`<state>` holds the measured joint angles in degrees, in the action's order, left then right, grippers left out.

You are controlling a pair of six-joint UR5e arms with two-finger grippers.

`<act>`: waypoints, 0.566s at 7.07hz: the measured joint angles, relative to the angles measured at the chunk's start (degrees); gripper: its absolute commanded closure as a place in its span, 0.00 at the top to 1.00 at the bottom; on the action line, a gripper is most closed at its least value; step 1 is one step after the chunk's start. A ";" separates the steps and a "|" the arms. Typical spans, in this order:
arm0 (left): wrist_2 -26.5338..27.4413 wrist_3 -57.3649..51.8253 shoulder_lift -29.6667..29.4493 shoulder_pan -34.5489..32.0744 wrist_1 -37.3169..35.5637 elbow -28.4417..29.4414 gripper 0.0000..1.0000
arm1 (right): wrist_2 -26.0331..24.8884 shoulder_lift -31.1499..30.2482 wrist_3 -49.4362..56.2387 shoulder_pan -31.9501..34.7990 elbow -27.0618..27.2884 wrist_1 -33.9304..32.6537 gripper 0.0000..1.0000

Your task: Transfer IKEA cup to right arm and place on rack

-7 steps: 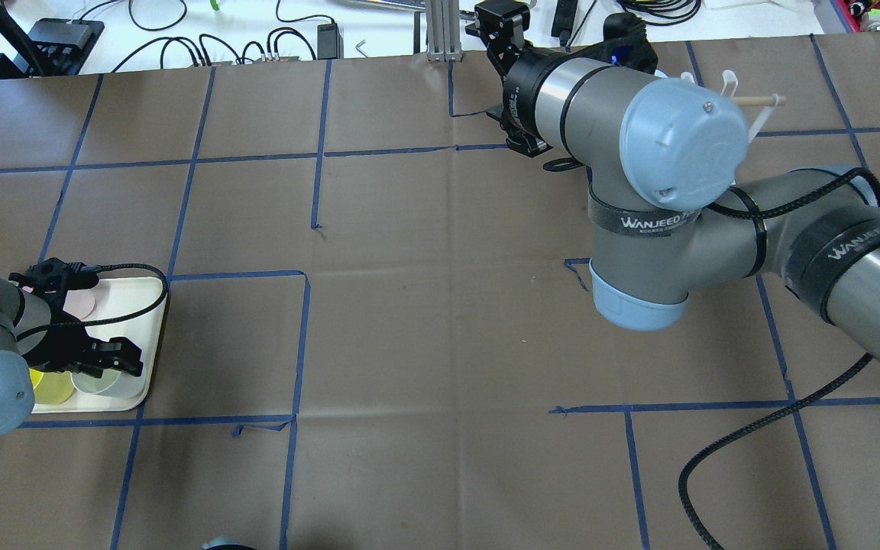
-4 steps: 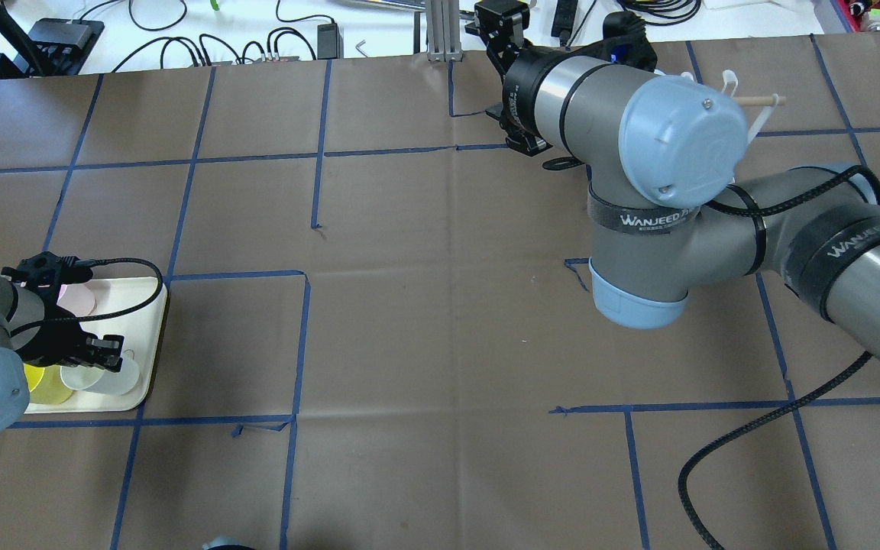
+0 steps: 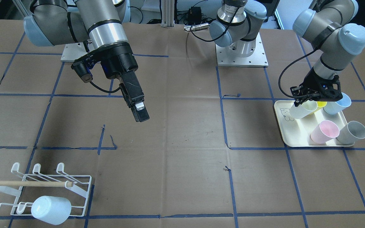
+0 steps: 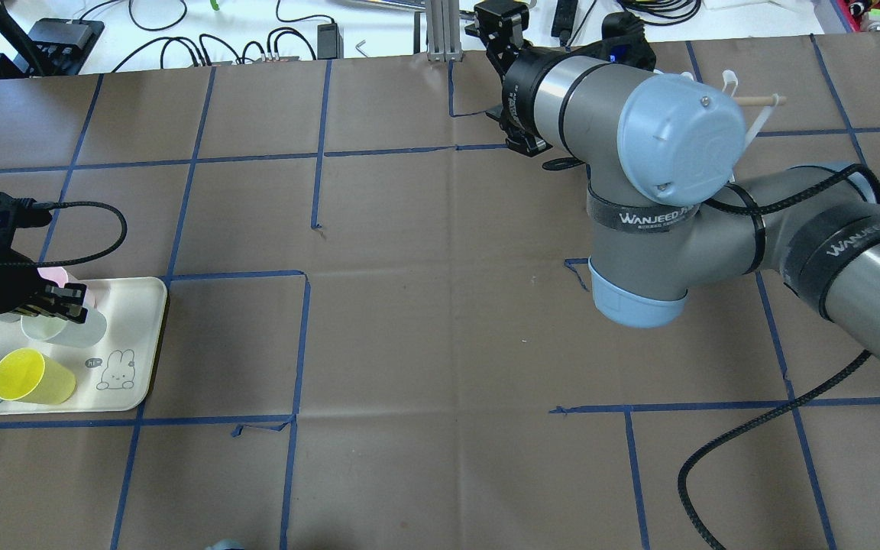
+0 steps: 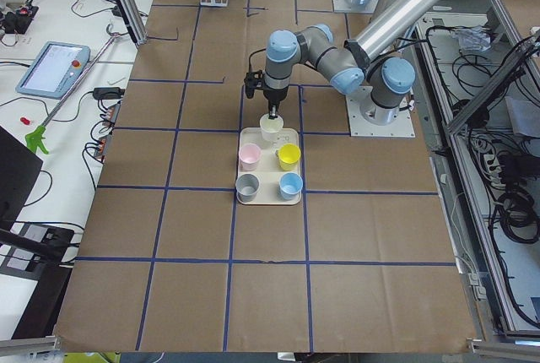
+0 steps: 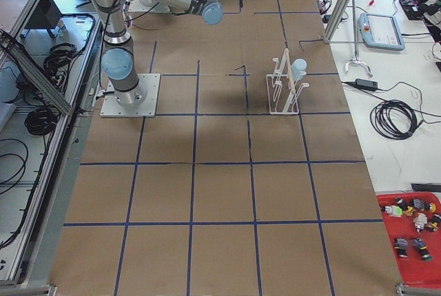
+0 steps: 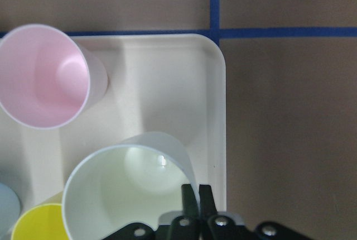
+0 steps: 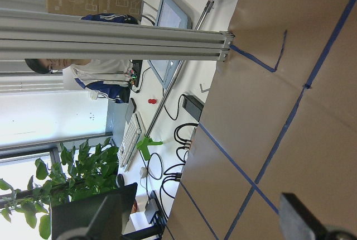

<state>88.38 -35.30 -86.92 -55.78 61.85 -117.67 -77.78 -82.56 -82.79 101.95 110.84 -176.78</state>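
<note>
Clamping the rim of the pale cup (image 7: 111, 195), the left fingers (image 7: 188, 198) hold it over the tray (image 7: 167, 84).

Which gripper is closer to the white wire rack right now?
Right. The right gripper hangs open mid-table, apart from the rack; the left gripper is across the table at the tray, jaws shut on a pale cup.

Tray below the left hand (image 3: 306, 102), rack (image 3: 36, 190) far off past the right hand (image 3: 139, 112).
The held cup (image 3: 302, 110) hangs by its rim from the left hand over the tray (image 3: 296, 133); four other cups (image 3: 325, 130) stand on the tray beside it. The rack, with a lone cup (image 3: 51, 209) lying in it, sits on the counter (image 3: 176, 158) off to the right hand's right, well apart from the left hand.
</note>
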 measured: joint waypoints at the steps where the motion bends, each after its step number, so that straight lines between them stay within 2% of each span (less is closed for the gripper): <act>1: -0.15 0.93 -0.64 -1.16 5.83 6.47 0.00 | 0.00 0.00 0.00 0.00 0.00 0.01 1.00; 3: -0.35 2.90 -4.18 -3.55 16.97 20.28 0.00 | 0.04 -0.04 0.00 0.00 0.00 0.01 1.00; 4: -0.42 3.20 -7.41 -5.14 20.00 26.41 0.00 | 0.02 -0.05 0.00 0.00 0.01 0.03 1.00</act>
<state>87.95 -32.09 -94.33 -60.92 81.85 -91.27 -77.76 -82.61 -82.79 101.95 110.85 -176.75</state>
